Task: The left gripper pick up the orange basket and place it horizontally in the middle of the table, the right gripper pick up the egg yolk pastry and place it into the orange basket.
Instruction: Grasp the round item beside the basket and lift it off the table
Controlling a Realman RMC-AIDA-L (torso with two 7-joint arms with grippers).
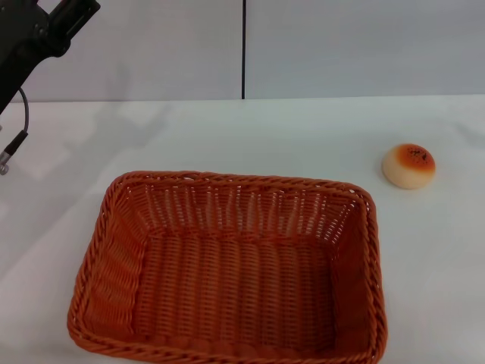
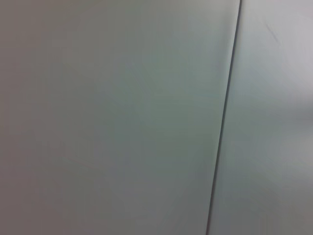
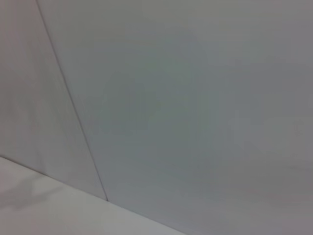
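1. Orange basket (image 1: 227,269): resting flat on the white surface (image 1: 250,136), near the front edge, long side across the view, empty.
2. Egg yolk pastry (image 1: 408,165): on the surface, close to the basket, beyond its far right corner.
3. Left tool (image 1: 45,34): raised at the far left, away from the basket; cannot tell whether open or closed.
4. Right tool: not seen in any view.

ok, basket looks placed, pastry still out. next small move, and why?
Probably bring the right gripper, out of view in every picture, down over the egg yolk pastry. The orange basket already lies flat and empty mid-table, the pastry sits alone to its right, and the left gripper is raised at the far left, clear of the basket.
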